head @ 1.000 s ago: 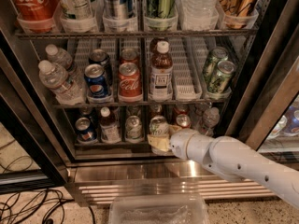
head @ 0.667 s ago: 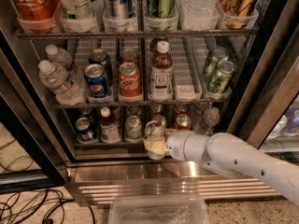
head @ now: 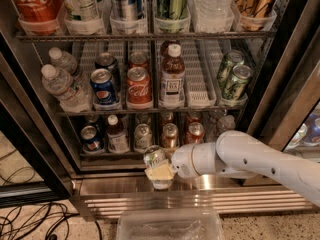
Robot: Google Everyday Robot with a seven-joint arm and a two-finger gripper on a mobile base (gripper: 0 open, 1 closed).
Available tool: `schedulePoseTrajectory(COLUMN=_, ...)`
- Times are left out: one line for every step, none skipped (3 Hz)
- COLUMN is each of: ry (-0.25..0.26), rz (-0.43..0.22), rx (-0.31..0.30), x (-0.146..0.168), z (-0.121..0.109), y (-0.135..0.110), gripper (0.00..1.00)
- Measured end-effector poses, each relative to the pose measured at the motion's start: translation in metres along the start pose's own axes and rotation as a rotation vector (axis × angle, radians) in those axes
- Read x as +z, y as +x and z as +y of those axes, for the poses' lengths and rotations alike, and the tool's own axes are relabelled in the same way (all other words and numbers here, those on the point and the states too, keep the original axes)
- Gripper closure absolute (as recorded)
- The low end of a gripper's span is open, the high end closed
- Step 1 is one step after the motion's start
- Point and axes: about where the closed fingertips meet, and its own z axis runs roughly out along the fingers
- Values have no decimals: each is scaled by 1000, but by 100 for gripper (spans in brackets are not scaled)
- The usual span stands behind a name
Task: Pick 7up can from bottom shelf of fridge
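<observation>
— It's moved! The gripper (head: 161, 173) has slid down and a little left of where it was a second ago, and now sits just below centre frame, clear of the racks.

— Is it holding anything?

— Yes, it's clenched on the 7up can (head: 154, 156). The pale pads are pressed against the can's body, and the shiny silver top pokes out above them, tilted slightly.

— So the can's off the rack?

— Looks that way. It hangs in front of the bottom shelf (head: 115, 155), over the ribbed steel base (head: 240, 200) of the fridge (head: 272, 79). The other small cans and bottles sit in their dim lanes behind it.

— And the arm?

— The white arm (head: 260, 161) comes in from the lower right, low across the doorway. There's a clear plastic tub (head: 170, 226) on the floor beneath.

— Then the pick is nearly done?

— I'd say so: grasp made, can drawn out. What's left is backing away without knocking the door frame or letting that tilted can slip.
</observation>
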Motion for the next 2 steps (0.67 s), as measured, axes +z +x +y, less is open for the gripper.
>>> schedulePoseTrajectory(ry=-86, rz=52, rx=-71, x=1, z=31, y=4, gripper=100)
schedulePoseTrajectory(ry=-101, rz=60, rx=-75, x=1, z=35, y=5, gripper=100)
